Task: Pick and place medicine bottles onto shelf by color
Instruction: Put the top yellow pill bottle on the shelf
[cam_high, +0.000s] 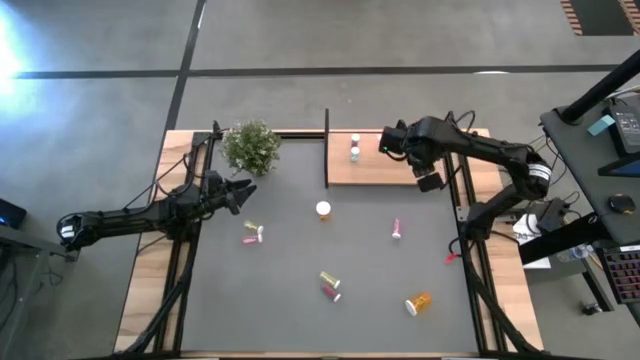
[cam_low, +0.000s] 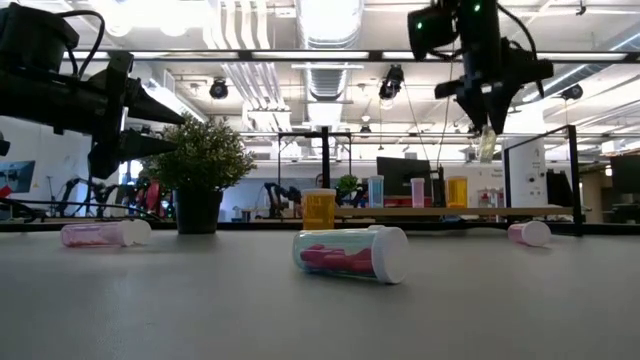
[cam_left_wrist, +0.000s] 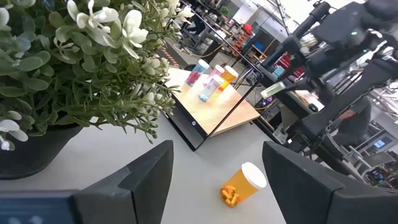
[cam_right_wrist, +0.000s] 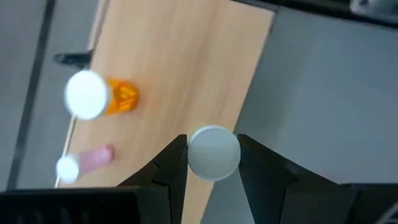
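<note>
dark grey matte table (cam_high: 290, 290), smooth, with a light wooden shelf (cam_high: 385, 170) at the far edge, flat and rectangular, thin black posts at its rim. four small bottles on the shelf (cam_high: 354, 148), upright, white-capped; from the right wrist view, one orange bottle (cam_right_wrist: 106, 96) and one pink bottle (cam_right_wrist: 87, 160), close together on the pale wood grain.

right gripper (cam_high: 425, 172) raised over the shelf's right end, clamped on a white-capped bottle (cam_right_wrist: 213, 152): round ribbed cap pinched between both dark fingers (cam_right_wrist: 168, 168), bottle hanging below the fingers in the low view (cam_low: 487, 145), pale yellow-green, probably, though hard to tell against the bright room.

left gripper (cam_high: 240, 192) hovering near the left edge, just beside the bushy green plant (cam_high: 251, 145), fingers spread wide, nothing between them; leaves and a dark pot close in the left wrist view.

scattered on the table, all cylinders, most lying on their sides: upright orange bottle with white cap (cam_high: 323, 209) near the shelf's front edge; pink bottle (cam_high: 252, 234) just right of the left gripper; another pink one (cam_high: 397, 229) mid-right; a yellow-green bottle (cam_high: 329, 279) and a dark pink bottle (cam_high: 331, 292) side by side near the front; an orange bottle (cam_high: 418, 302) at front right. clear plastic walls, pills visible inside the nearest one in the low view (cam_low: 350, 254).
</note>
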